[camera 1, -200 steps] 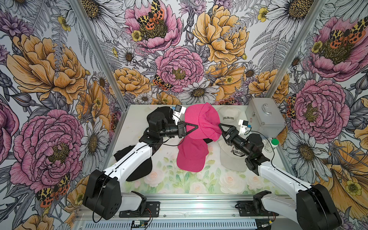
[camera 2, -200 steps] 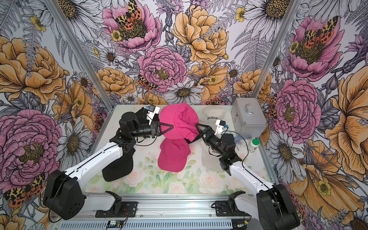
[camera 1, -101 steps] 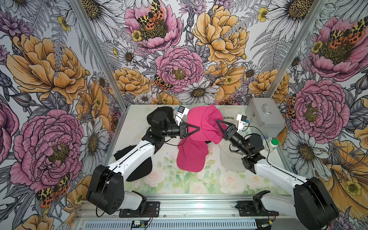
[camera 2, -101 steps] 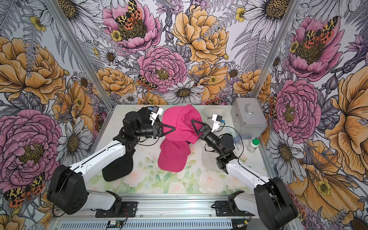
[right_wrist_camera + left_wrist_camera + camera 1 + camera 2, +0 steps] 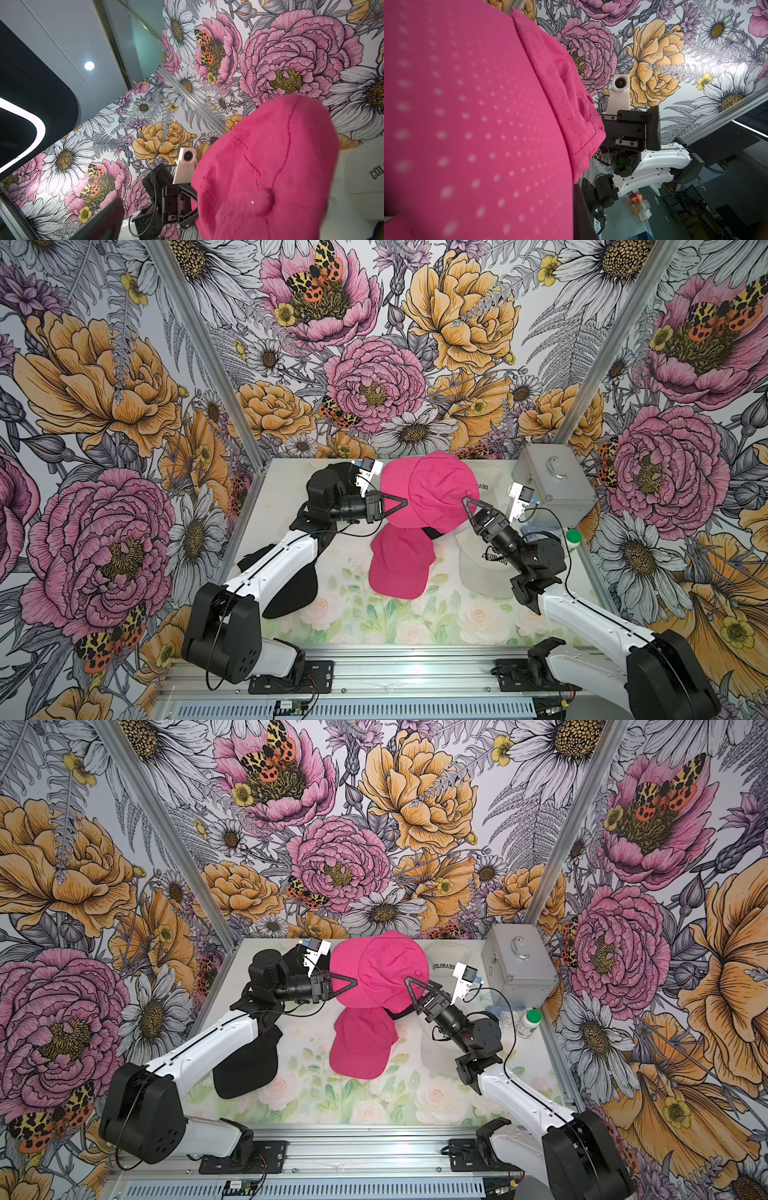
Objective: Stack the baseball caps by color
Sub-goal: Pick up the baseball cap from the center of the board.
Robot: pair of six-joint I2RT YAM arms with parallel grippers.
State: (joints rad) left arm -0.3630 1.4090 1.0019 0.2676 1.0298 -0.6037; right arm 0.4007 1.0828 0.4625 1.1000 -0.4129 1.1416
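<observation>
**Top views.** Found left gripper pressed tight on the brim edge of the held pink cap, with the cap carried clear of the table over its back half. Found right gripper at the cap's opposite edge, jaws spread wide and pinching nothing. Could not tell whether it touched the fabric. Logged second pink cap lying flat, just in front of the held one and partly overlapped by it in both top views. Marked front cream cap under the right arm, rear cream cap at the back and black cap under the left arm. Noted silver case and bottle at the right edge.

**Left wrist.** Saw mostly dotted pink brim, with the left fingers hidden. Caught one finger of the right gripper standing well off to the side, the other behind fabric.

**Right wrist.** Saw pink crown close up, with the left gripper clamped at its far edge.

**Judgement.** Judged the pink stack to be the step in hand, with the cap aloft near its mate and not yet set down. Reckoned the next move calls for turning brim to match brim, centring crown over crown, and lowering fully before the left gripper lets go. Also reckoned on the right gripper either closing on the rear edge to steady the cap or backing clear.
</observation>
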